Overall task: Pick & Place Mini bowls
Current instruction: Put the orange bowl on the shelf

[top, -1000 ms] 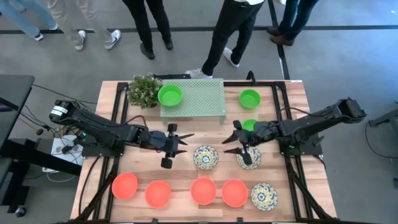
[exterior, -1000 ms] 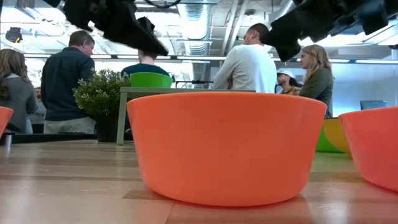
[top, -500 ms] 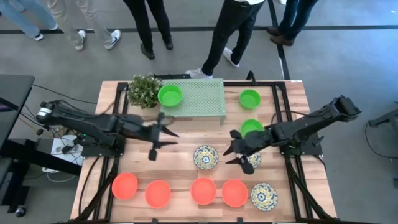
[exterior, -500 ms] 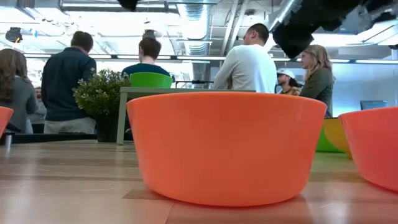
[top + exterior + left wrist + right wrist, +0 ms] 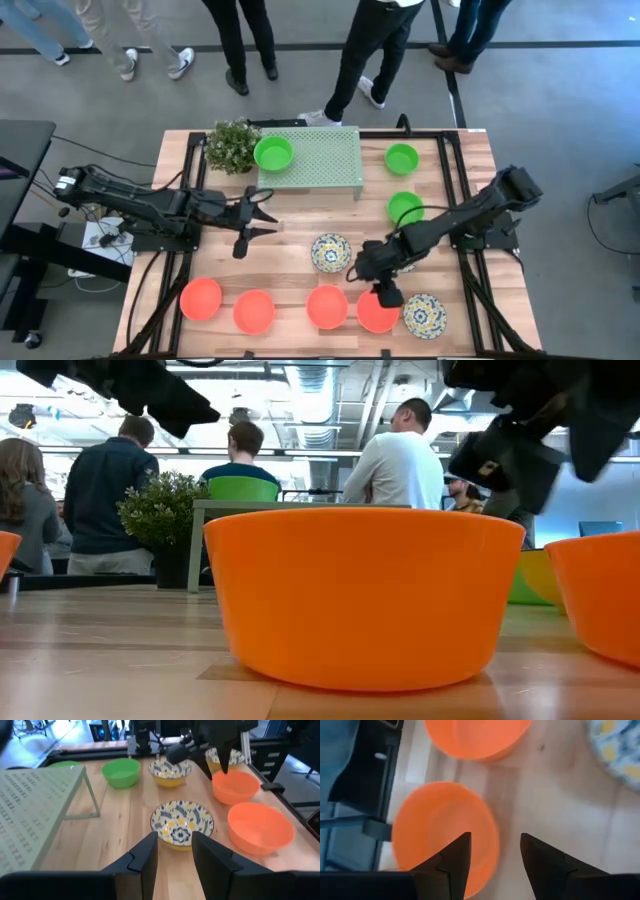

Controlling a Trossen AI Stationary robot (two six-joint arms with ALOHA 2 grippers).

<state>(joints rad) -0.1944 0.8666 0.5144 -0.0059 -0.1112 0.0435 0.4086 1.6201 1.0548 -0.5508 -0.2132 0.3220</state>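
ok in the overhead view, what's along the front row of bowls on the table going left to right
Orange bowl → orange bowl → orange bowl → orange bowl, partly under the right gripper → flowered bowl.

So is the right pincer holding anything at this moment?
No. The right pincer is open and empty, its fingers apart above a plain orange-red round mini bowl.
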